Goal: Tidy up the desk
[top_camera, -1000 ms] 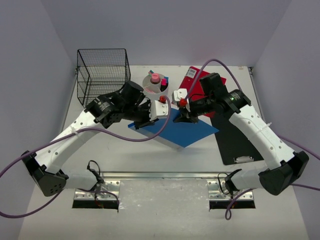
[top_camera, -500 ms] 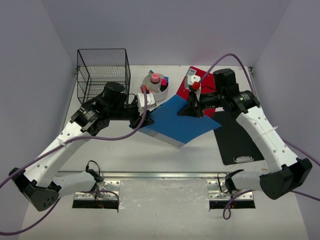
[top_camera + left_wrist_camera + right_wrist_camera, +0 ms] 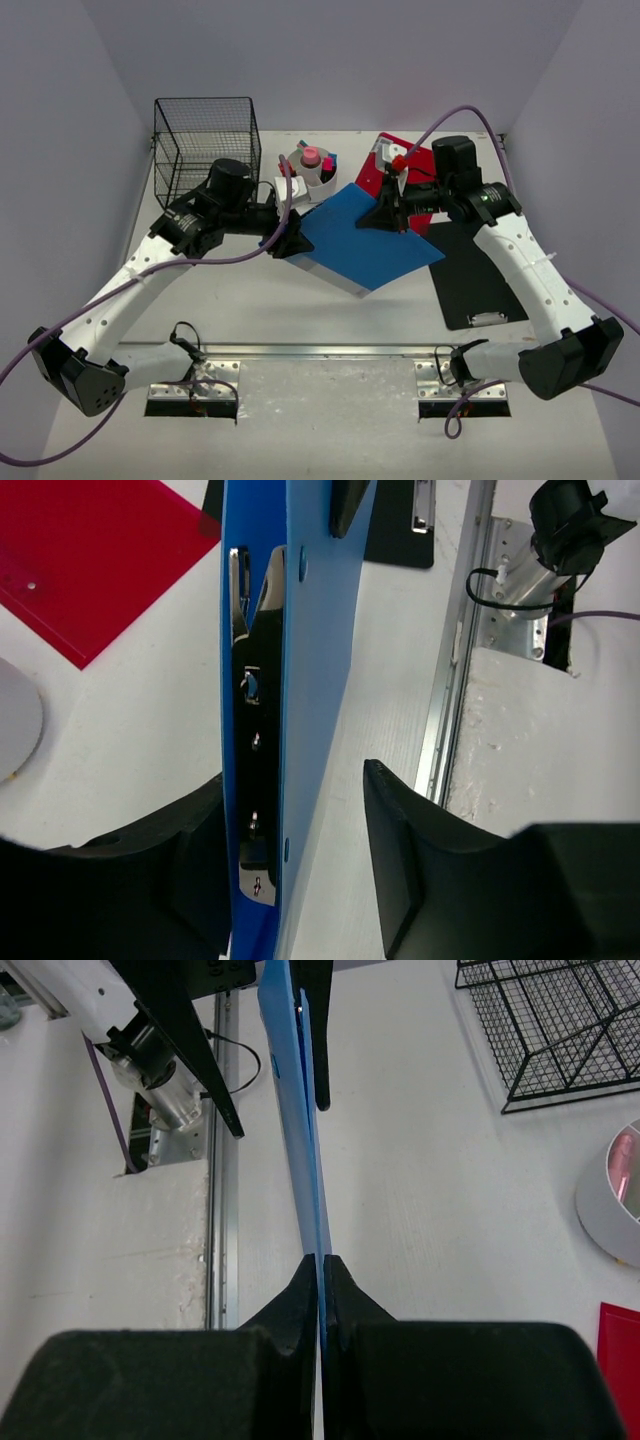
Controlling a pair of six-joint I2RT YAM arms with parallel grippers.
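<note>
The desk [image 3: 330, 310] fills my top view, an off-white top between pale lavender walls, with its silver rail [image 3: 330, 350] running along the near edge between the two arm bases. Just above its middle a blue clipboard [image 3: 365, 245] is held up off the surface, tilted. My right gripper [image 3: 385, 218] has it by the far edge: on the right wrist camera the two fingers [image 3: 300, 1290] are pressed together on the thin blue sheet [image 3: 295, 1110]. My left gripper [image 3: 292, 243] sits at the board's left corner. On the left wrist camera its jaws stand apart and straddle the board [image 3: 310, 680]; the metal clip [image 3: 250, 730] faces one finger, and a gap shows on the other side. Behind the board stands a white cup of markers [image 3: 312, 165], with a black wire basket [image 3: 205, 140] at the far left. A red clipboard [image 3: 425, 165] lies at the far right and a black clipboard [image 3: 475, 280] lies flat nearer me.
</note>
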